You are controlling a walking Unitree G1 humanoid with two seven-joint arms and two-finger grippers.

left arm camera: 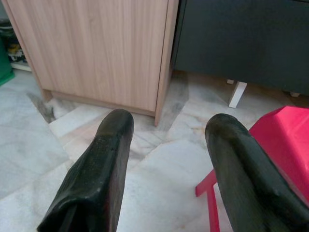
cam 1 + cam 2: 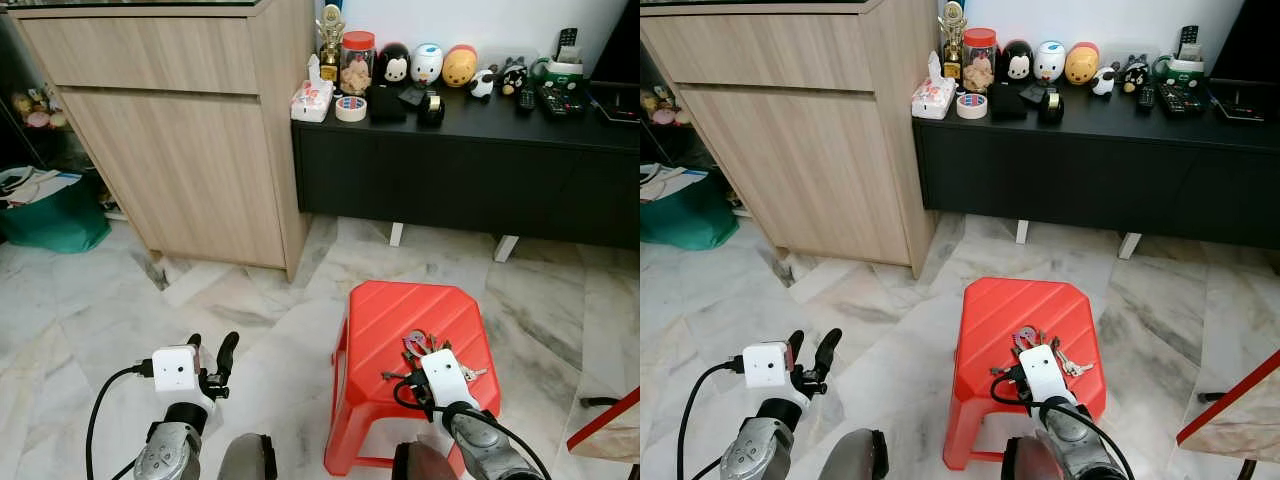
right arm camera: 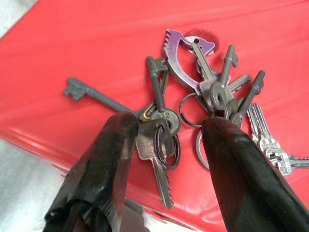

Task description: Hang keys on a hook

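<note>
1. Two grippers in view; right gripper is low over the red stool, jaws spread with one finger either side of the keys; nothing pinched yet, fingertips look at or just above the stool top, contact unclear.
2. Keys lie in a loose bunch flat on the stool top, near its front edge; several rings, a purple fish-shaped tag, one long dark key splayed away from the bunch, silver keys on the other side.
3. Left gripper hangs out over the marble floor, beside the stool and well apart from the keys; jaws spread, holding nothing; idle.
4. Ahead: wooden cabinet next to a black sideboard with jars, toy figures, tape and remotes on top; green bag on the robot's left; no hook can be made out.
5. Progress: early; approach to keys looks done, grasp not closed; left to do: close on the bunch, lift, find a hook, walk there, hang.
6. Risk guess: loose rings may slip or the bunch may dangle unevenly if only one key gets caught.
</note>
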